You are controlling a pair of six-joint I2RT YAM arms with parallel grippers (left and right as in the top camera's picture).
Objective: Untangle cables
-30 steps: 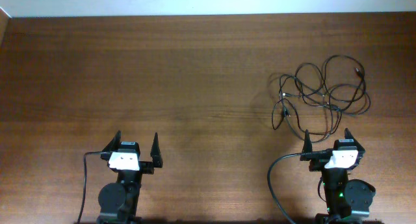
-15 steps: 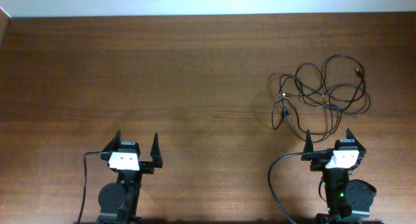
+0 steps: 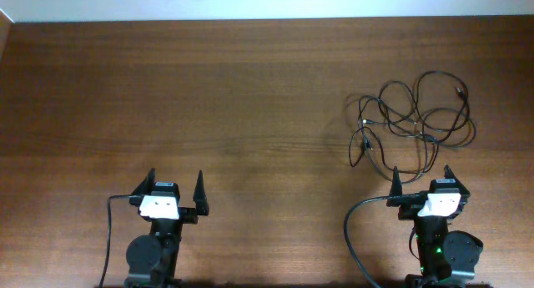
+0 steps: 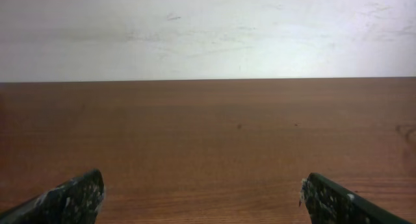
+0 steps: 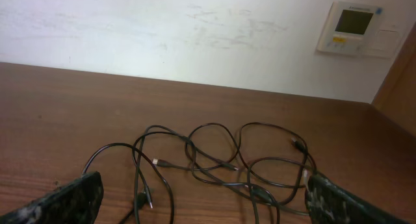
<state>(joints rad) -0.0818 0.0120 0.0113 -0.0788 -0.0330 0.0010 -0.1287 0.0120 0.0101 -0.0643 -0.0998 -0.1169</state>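
The cables (image 3: 413, 121) are thin black cords with small plug ends, lying in one loose tangle on the right half of the brown wooden table (image 3: 209, 96). My right gripper (image 3: 420, 179) is open and empty, just in front of the tangle's near loops. In the right wrist view the cables (image 5: 214, 165) spread between and beyond my open right fingers (image 5: 203, 198). My left gripper (image 3: 175, 184) is open and empty at the near left, far from the cables. The left wrist view shows my open left fingers (image 4: 201, 195) over bare wood.
A white wall runs along the table's far edge (image 3: 267, 19). A wall control panel (image 5: 356, 28) shows in the right wrist view. Thicker black arm cables (image 3: 355, 229) trail beside each arm base.
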